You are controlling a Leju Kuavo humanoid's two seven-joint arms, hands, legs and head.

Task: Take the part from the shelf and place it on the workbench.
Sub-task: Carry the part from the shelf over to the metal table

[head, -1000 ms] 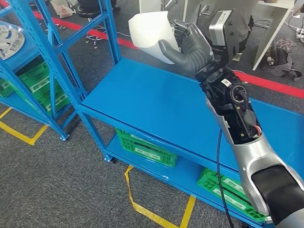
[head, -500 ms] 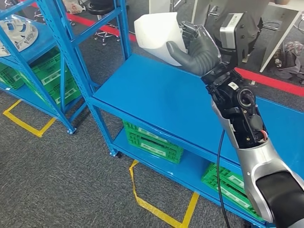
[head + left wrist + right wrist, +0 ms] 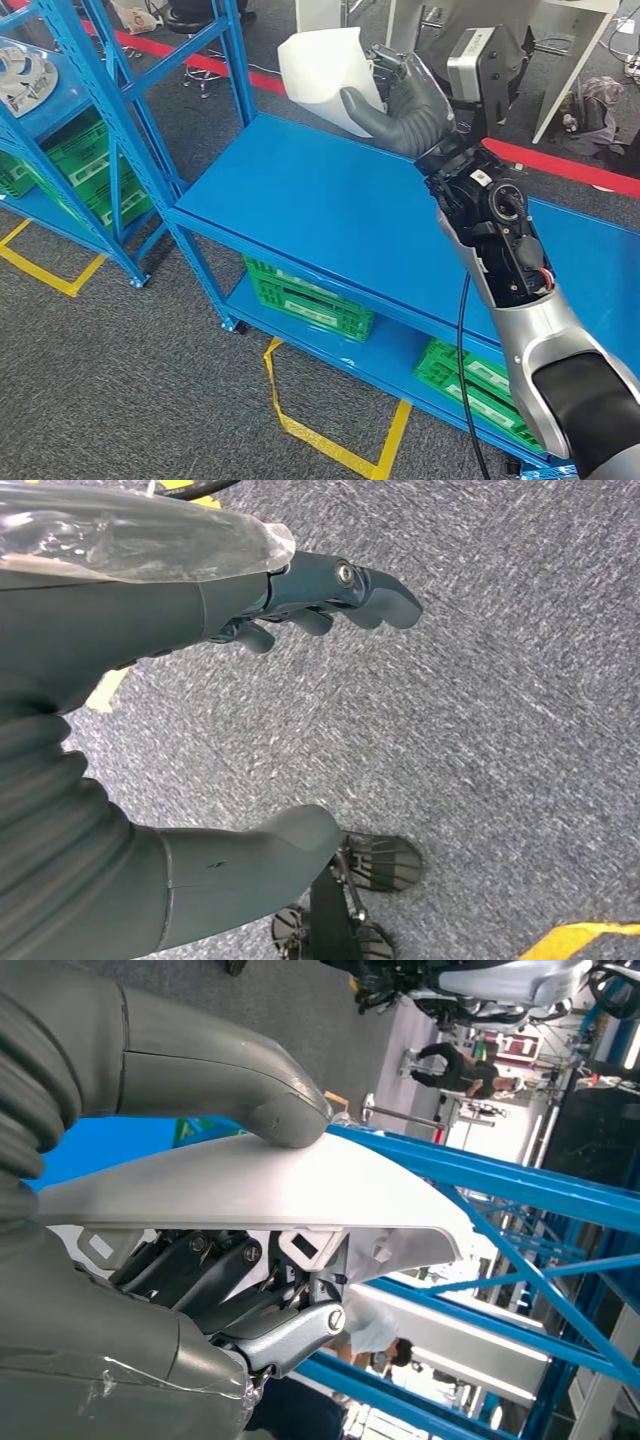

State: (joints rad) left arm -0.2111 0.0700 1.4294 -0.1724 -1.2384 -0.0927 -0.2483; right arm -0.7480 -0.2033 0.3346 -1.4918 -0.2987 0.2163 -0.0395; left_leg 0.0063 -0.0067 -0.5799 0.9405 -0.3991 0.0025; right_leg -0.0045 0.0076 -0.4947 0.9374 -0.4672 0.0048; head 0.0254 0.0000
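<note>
1. White part (image 3: 324,68) — curved, shell-like panel, held aloft above the far edge of the blue workbench (image 3: 332,215), not touching the top. In the right wrist view, same part (image 3: 249,1185) seen edge-on, ribs and clips on its underside.
2. Right hand (image 3: 400,105) clamped on the part: thumb over the upper face, darker fingers (image 3: 204,1270) curled beneath. Firm pinch, by the look of it.
3. Key relation — part projects from the hand toward the robot's left and away, long axis running roughly along the bench's length, free end over the bench's far corner. Bench top lies directly below hand and part; judged next move: straight lowering.
4. Left hand (image 3: 226,710) hanging over grey carpet, fingers apart, holding nothing. Well away from the part; right arm plainly the working one.
5. Blue shelf (image 3: 90,110) off to the left, right beside the bench, green crates (image 3: 309,300) on the lower levels of both.
6. Risk, as judged: overhanging free end landing past the far edge if set down without drawing inward.
</note>
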